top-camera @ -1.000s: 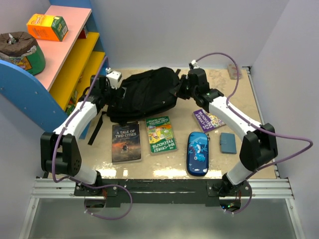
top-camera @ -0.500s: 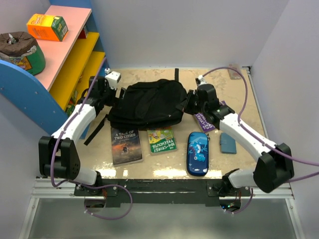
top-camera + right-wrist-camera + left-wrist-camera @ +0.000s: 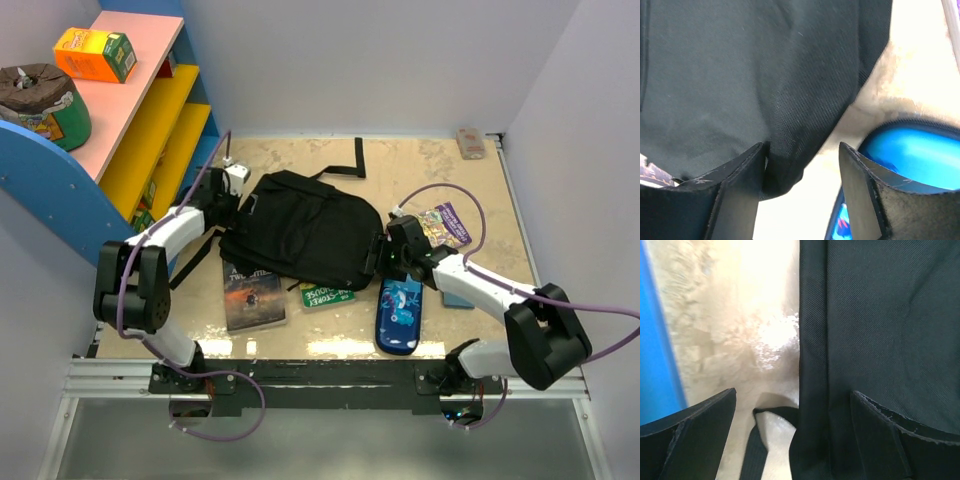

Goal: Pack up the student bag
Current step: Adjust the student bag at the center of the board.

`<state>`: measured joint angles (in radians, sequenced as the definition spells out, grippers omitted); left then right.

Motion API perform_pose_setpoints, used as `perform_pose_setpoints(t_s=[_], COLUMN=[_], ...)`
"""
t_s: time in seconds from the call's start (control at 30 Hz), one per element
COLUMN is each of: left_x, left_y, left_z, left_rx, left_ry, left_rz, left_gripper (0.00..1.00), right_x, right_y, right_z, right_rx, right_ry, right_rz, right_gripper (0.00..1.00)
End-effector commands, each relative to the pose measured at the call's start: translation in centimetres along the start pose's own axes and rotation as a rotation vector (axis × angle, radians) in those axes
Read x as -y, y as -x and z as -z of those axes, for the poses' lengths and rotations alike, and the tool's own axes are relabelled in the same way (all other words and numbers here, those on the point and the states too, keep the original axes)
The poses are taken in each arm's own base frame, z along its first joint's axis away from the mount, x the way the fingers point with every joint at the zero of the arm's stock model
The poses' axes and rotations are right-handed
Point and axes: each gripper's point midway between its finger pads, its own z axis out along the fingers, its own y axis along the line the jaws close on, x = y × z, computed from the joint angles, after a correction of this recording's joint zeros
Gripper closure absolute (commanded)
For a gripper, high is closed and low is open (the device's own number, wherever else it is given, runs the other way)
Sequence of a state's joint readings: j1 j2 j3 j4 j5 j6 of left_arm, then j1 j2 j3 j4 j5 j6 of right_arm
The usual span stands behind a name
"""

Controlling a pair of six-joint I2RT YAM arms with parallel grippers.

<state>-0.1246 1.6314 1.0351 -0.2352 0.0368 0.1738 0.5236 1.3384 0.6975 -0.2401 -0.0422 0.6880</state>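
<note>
Top external shows the student bag (image 3: 300, 230) slumped on the desk (image 3: 420, 170), overlapping two books (image 3: 250, 300). Left gripper (image 3: 234, 203) gapes at its left edge, right gripper (image 3: 379, 258) open at its near-right corner. Positioning step, I'd judge; next needs the bag's opening found.

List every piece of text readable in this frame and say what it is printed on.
Nothing reads cleanly.
Dark book: title mostly under the student bag, blurred.
Green book: lettering on the exposed strip too small.
Purple book: cover text too small.
Orange box on the shelf: print too small.
</note>
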Motion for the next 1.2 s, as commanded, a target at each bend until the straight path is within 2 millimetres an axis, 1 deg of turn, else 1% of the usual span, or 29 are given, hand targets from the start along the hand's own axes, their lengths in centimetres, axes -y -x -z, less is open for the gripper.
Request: perform_pose_setpoints(t_s=[0.0, 0.07, 0.13, 0.17, 0.2, 0.23, 0.27, 0.3, 0.33, 0.37, 0.4, 0.43, 0.47, 0.53, 0.57, 0.6, 0.63, 0.67, 0.7, 0.73, 0.77, 0.8, 0.83, 0.9, 0.97, 1.0, 1.03, 1.1, 1.17], left_x=[0.3, 0.6, 1.6, 2.1, 3.3, 3.9, 4.5, 5.6, 5.8, 6.4, 6.5, 6.6, 6.7, 6.6, 6.8, 6.6, 6.4, 6.5, 6.5, 6.4, 6.5, 6.6, 6.8, 7.2, 7.8, 7.8, 7.7, 7.3, 7.1], left_y=[1.4, 0.6, -0.1, -0.5, -0.8, -0.9, -1.2, -1.2, -1.0, -1.2, -1.1, -0.8, -0.9, 0.3, 0.7, 1.9, 3.2, 3.7, 4.8, 5.8, 5.7, 6.4, 6.2, 5.6, 3.5, 2.0, 1.0, -1.5, -2.8], left_z=[-1.1, -1.9, -2.4, -2.5, -2.5, -2.4, -2.3, -2.0, -1.7, -1.4, -1.1, -0.9, -0.5, 0.7, 1.5, 2.7, 3.6, 4.6, 6.0, 6.9, 7.8, 9.1, 9.7, 11.4, 11.8, 11.9, 11.9, 11.6, 11.6], left_rx=[0.021, -0.011, -0.03, -0.042, -0.047, -0.051, -0.062, -0.06, -0.059, -0.069, -0.069, -0.066, -0.077, -0.052, -0.05, -0.012, 0.022, 0.029, 0.064, 0.087, 0.078, 0.107, 0.108, 0.11, 0.061, 0.035, 0.017, -0.028, -0.041], left_ry=[-0.027, -0.045, -0.096, -0.127, -0.192, -0.224, -0.257, -0.314, -0.334, -0.364, -0.375, -0.381, -0.389, -0.397, -0.412, -0.411, -0.408, -0.419, -0.42, -0.42, -0.425, -0.434, -0.442, -0.46, -0.477, -0.466, -0.456, -0.415, -0.396], left_rz=[0.029, 0.034, 0.036, 0.039, 0.047, 0.055, 0.062, 0.066, 0.069, 0.075, 0.075, 0.074, 0.078, 0.072, 0.073, 0.07, 0.061, 0.062, 0.051, 0.047, 0.049, 0.034, 0.032, 0.016, 0.009, -0.006, -0.013, -0.038, -0.05], left_gripper=[0.0, 0.0, 0.0, 0.06, 0.12, 0.21, 0.38, 0.47, 0.57, 0.73, 0.81, 0.88, 1.0, 1.0, 1.0, 1.0, 1.0, 1.0, 1.0, 1.0, 1.0, 1.0, 1.0, 1.0, 1.0, 1.0, 1.0, 1.0, 1.0], right_x=[-1.3, -1.1, -1.2, -0.8, -1.0, -0.9, -0.7, -0.7, -0.6, -0.6, -0.6, -0.7, -0.6, -0.9, -1.0, -1.1, -1.5, -1.7, -1.9, -2.3, -2.3, -2.4, -2.7, -2.5, -2.6, -2.5, -2.2, -2.4, -2.2], right_y=[2.7, 2.4, 2.3, 1.9, 1.9, 1.8, 1.4, 1.4, 1.4, 1.3, 1.4, 1.3, 1.4, 2.0, 2.2, 2.4, 3.2, 3.5, 3.8, 4.7, 5.0, 5.2, 5.8, 6.1, 6.3, 6.3, 6.2, 6.4, 6.2], right_z=[0.0, -0.5, -0.7, -1.0, -1.2, -1.3, -1.5, -1.7, -1.8, -1.9, -1.9, -2.0, -2.0, -1.9, -1.8, -1.7, -1.5, -1.3, -1.1, -0.7, -0.5, -0.3, 0.0, 0.2, 0.6, 0.8, 0.9, 1.8, 2.2], right_rx=[0.078, 0.066, 0.063, 0.053, 0.054, 0.053, 0.044, 0.045, 0.043, 0.04, 0.043, 0.042, 0.044, 0.061, 0.067, 0.07, 0.086, 0.092, 0.096, 0.124, 0.135, 0.14, 0.153, 0.159, 0.169, 0.171, 0.175, 0.194, 0.197], right_ry=[0.013, 0.007, 0.016, 0.008, 0.017, 0.018, 0.012, 0.018, 0.016, 0.016, 0.018, 0.019, 0.019, 0.023, 0.022, 0.019, 0.019, 0.022, 0.025, 0.025, 0.021, 0.018, 0.021, 0.007, 0.006, 0.001, -0.009, 0.003, 0.003], right_rz=[0.032, 0.035, 0.038, 0.037, 0.037, 0.037, 0.035, 0.032, 0.034, 0.034, 0.035, 0.038, 0.039, 0.045, 0.049, 0.055, 0.066, 0.071, 0.076, 0.083, 0.087, 0.092, 0.1, 0.107, 0.112, 0.115, 0.11, 0.109, 0.103], right_gripper=[0.39, 0.43, 0.46, 0.5, 0.53, 0.55, 0.6, 0.62, 0.65, 0.68, 0.74, 0.76, 0.79, 0.9, 0.98, 1.0, 1.0, 1.0, 1.0, 1.0, 1.0, 1.0, 1.0, 1.0, 1.0, 1.0, 1.0, 1.0, 1.0])
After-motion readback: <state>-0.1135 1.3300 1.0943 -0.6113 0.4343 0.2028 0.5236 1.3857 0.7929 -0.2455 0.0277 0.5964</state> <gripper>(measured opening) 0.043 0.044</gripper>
